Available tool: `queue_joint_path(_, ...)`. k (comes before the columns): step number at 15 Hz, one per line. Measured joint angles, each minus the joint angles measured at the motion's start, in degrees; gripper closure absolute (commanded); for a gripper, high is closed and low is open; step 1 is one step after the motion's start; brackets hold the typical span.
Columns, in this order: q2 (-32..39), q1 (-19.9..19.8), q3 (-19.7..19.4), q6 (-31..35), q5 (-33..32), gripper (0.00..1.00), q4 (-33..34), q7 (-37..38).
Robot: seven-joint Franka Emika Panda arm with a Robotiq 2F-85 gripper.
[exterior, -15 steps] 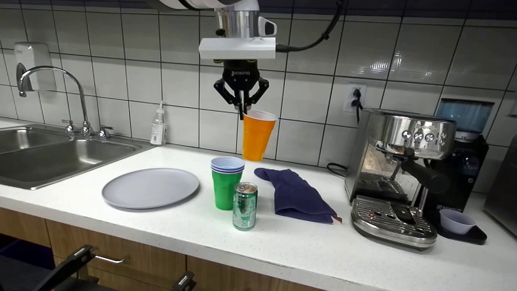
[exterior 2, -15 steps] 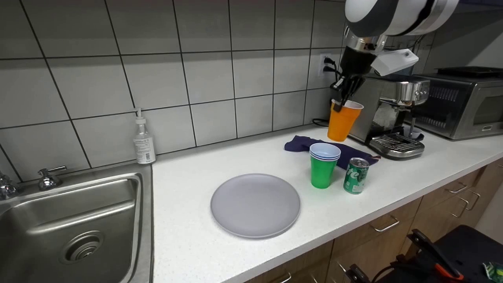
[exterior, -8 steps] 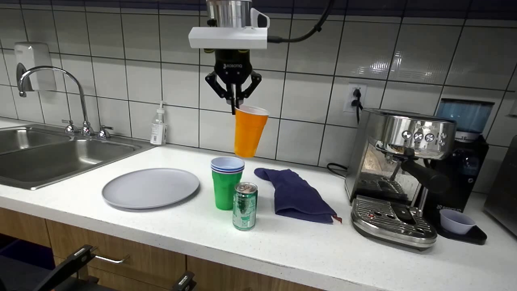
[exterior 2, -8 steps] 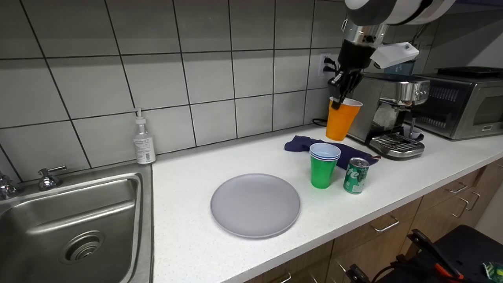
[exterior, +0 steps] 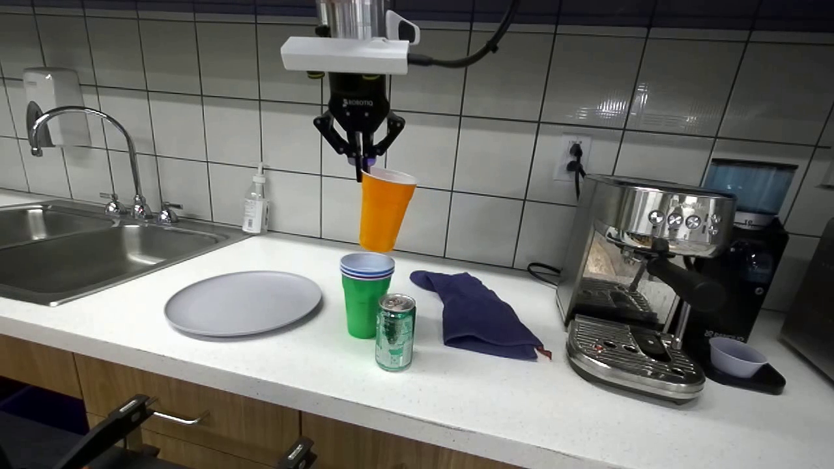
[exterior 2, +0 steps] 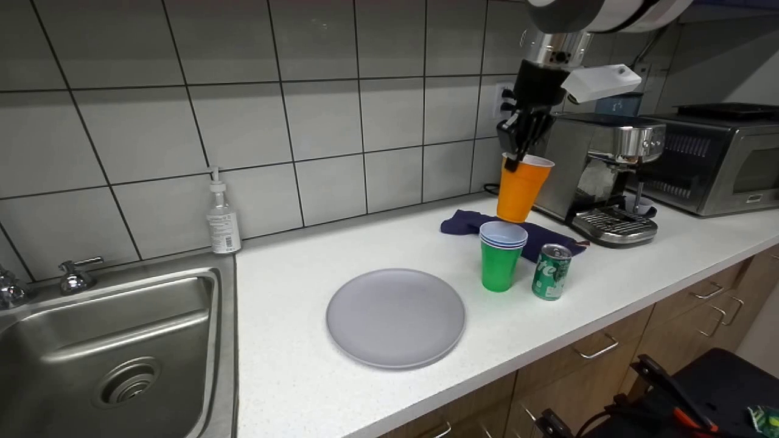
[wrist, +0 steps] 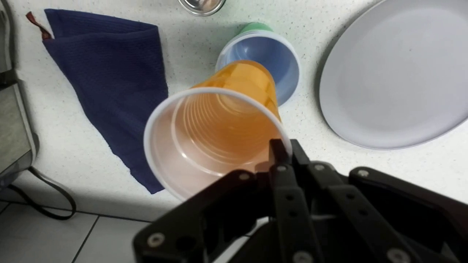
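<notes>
Gripper (exterior: 362,174) clamped on rim of orange cup (exterior: 386,212), cup hanging tilted, twelve o'clock of green cups (exterior: 363,305) in exterior view. Watch one-sided hold: cup might swivel; low pass could knock green cups into can (exterior: 395,335), five o'clock.

pump btl (exterior 2: 224,228) stands nr sink (exterior 2: 225,340), cloth (exterior: 481,317) nr coffee mach. (exterior: 622,280)

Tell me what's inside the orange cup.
Inside the orange cup: its ribbed wall and one finger of the gripper, which pinches the rim. No contents show. The part behind the gripper is covered.
</notes>
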Motion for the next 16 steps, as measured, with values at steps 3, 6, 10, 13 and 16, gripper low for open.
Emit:
queue_joint_path(3, 0.08, 0.68, 0.31, 0.00, 1.09, 0.99, -0.09, 1.20)
queue_joint_path(6, 0.31, 1.02, 0.61, 0.06, 1.21, 0.99, -0.17, 2.36)
queue_joint_path(10, 1.05, 1.04, 1.08, 0.26, 1.21, 0.99, -0.42, 2.84)
queue_joint_path(13, 1.88, 1.04, 1.38, 0.52, 1.19, 0.99, -0.45, 2.86)
queue_joint_path(16, 2.66, 1.04, 1.47, 1.02, 1.16, 0.99, -0.45, 2.86)
